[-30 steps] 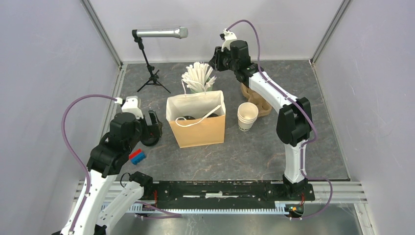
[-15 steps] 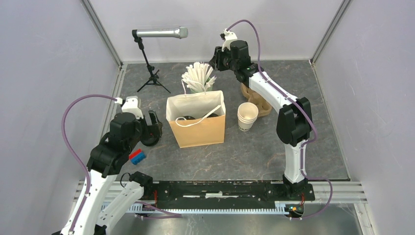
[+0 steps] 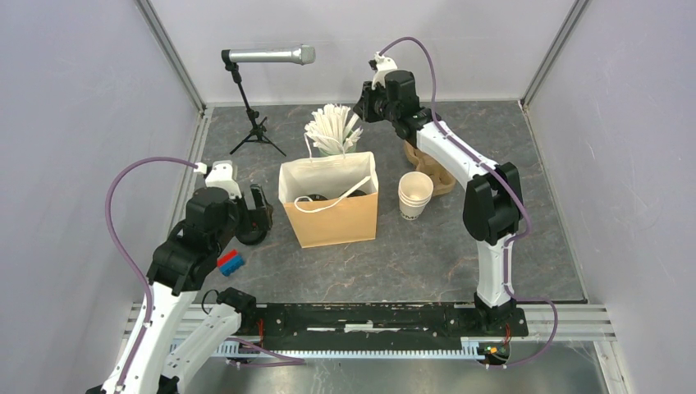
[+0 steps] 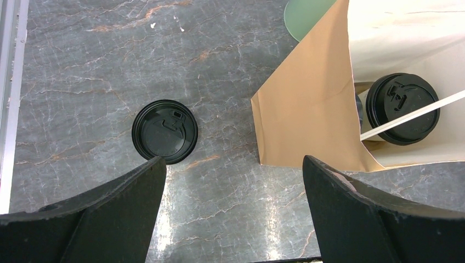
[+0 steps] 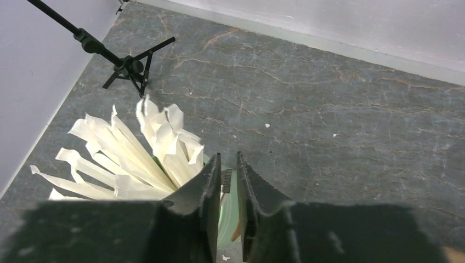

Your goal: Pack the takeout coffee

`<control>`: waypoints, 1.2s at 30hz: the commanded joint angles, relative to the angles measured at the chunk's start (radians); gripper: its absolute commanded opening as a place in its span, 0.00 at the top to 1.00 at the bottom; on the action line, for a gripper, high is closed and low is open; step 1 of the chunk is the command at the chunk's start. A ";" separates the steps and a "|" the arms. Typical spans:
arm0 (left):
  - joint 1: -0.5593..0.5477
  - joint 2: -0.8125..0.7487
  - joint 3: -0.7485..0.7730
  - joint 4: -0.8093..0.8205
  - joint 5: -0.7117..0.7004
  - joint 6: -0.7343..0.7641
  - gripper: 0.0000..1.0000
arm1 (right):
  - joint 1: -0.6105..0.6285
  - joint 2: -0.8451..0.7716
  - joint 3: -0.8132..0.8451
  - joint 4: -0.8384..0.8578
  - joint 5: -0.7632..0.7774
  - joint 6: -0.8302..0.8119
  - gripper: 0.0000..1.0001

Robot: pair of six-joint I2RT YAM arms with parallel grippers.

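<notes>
Left gripper (image 4: 234, 164) – fingers spread wide, holding nothing. One loose black lid lies flat on the table (image 4: 82, 66) just ahead of the gripper's left finger, apart from it. A lidded cup (image 4: 403, 108) stands inside the paper bag (image 4: 307, 109). Count – one loose lid, one bag. Right gripper (image 5: 227, 159) hangs over the white sticks (image 5: 137, 159), fingers nearly together; whether they pinch a stick cannot be told. Print on the cream cup stack (image 3: 414, 194) is too small to read
</notes>
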 commanded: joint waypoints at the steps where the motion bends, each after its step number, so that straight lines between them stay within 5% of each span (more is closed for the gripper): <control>1: 0.005 0.011 0.032 0.010 -0.001 0.004 0.00 | 0.003 0.002 -0.003 0.030 -0.007 -0.004 0.86; 4: 0.005 0.014 0.032 0.014 0.002 0.006 0.00 | 0.004 -0.001 0.015 0.032 -0.016 -0.021 1.00; 12: 0.005 0.025 0.018 0.040 0.015 0.002 0.00 | 0.002 -0.055 0.076 0.005 -0.005 -0.050 0.90; 14: 0.005 0.027 0.014 0.047 0.021 -0.002 0.00 | 0.002 -0.065 0.069 0.009 -0.016 -0.062 1.00; 18: 0.005 0.032 0.010 0.054 0.025 -0.003 0.00 | 0.002 -0.075 0.073 0.015 -0.052 -0.089 1.00; 21: 0.005 0.032 0.009 0.054 0.029 -0.002 0.00 | 0.002 -0.069 0.082 0.003 -0.053 -0.088 0.84; 23: 0.005 0.032 0.010 0.054 0.028 0.000 0.00 | 0.002 -0.069 0.075 0.008 -0.061 -0.090 0.99; 36: 0.006 0.013 0.000 0.041 0.026 -0.008 0.00 | 0.004 -0.112 0.130 -0.005 -0.087 -0.096 1.00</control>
